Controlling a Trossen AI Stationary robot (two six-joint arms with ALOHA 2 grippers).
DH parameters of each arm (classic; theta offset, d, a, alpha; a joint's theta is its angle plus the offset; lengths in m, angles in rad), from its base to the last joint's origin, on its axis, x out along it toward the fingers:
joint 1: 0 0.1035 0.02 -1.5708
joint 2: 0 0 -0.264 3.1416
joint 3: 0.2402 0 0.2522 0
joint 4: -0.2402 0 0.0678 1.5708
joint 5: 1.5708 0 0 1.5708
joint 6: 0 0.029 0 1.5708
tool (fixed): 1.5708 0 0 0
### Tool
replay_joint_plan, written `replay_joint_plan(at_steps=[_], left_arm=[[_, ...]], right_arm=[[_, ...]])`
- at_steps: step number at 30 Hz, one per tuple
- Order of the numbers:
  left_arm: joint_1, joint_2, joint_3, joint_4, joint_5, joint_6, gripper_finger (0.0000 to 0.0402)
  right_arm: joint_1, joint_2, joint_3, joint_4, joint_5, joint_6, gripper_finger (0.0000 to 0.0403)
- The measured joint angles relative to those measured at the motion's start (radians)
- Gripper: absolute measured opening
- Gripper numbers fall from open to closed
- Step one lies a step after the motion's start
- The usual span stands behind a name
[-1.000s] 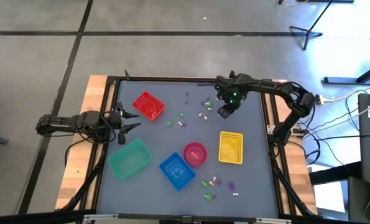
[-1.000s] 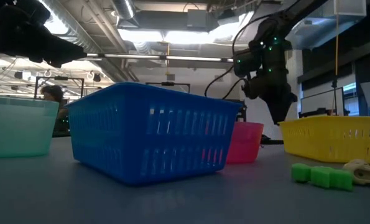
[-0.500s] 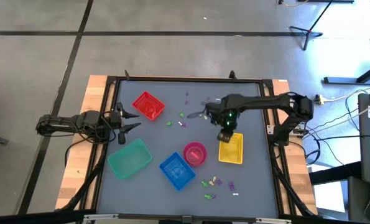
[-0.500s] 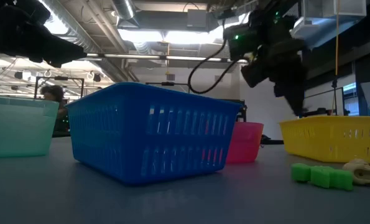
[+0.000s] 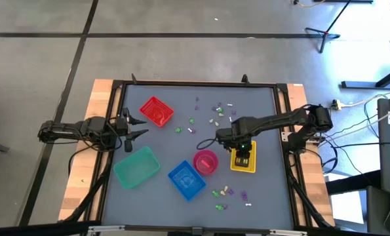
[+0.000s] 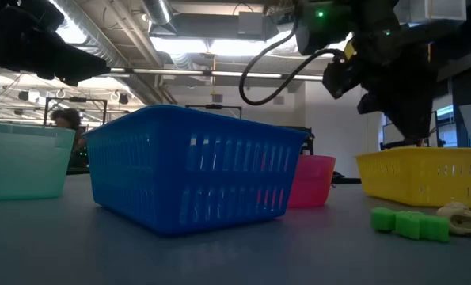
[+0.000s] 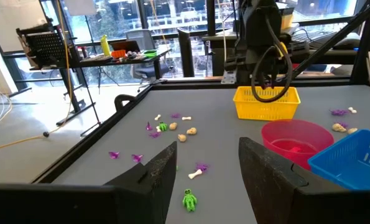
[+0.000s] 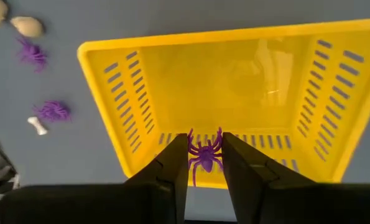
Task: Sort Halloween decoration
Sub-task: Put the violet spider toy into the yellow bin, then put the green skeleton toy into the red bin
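Observation:
My right gripper [image 8: 204, 142] hovers over the yellow basket [image 8: 141, 81], pointing down, shut on a small purple spider [image 8: 203, 152]. From above it shows over that basket [image 5: 234, 164]. More tiny trinkets lie in a far cluster [image 5: 217, 111] and a near cluster [image 5: 229, 194]; a green one [image 6: 409, 224] and a cream one [image 6: 457, 218] rest flat on the table. My left gripper [image 5: 134, 126] waits open at the table's left edge, near the red basket [image 5: 156, 111]. My right gripper pinches the purple spider's body [image 8: 204, 155] between its two fingers [image 8: 172, 165], coming from above and pointing down. The spider is lifted clear above the yellow basket's floor, its legs spread out past the fingertips.
A pink bowl [image 5: 205, 161], a blue basket [image 5: 186, 179] and a teal basket [image 5: 136, 166] stand along the near half of the table. Purple and cream trinkets [image 8: 32, 53] lie on the grey mat beside the yellow basket. A raised frame [image 5: 283, 124] borders the table.
My right arm has swung from the far trinket cluster toward the near edge, and its gripper now hangs over the yellow basket. The left arm has kept still.

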Motion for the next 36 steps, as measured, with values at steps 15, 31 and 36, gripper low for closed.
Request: replay_joint_plan(at_steps=[15, 31, 36], left_arm=[[0.0, 0.0, 0.0, 0.001, 0.0, 0.0, 0.0158], [0.0, 0.0, 0.0, 0.026, 0.0, 0.0, 0.0158], [0.0, 0.007, 0.0, 0.081, 0.0, -0.002, 0.0158]], right_arm=[[-0.003, -0.001, 0.0, -0.004, 0.003, -0.001, 0.0092], [-0.003, -0.001, 0.0, -0.004, 0.003, 0.002, 0.0186], [-0.003, -0.001, 0.0, -0.005, 0.003, -0.034, 0.0209]])
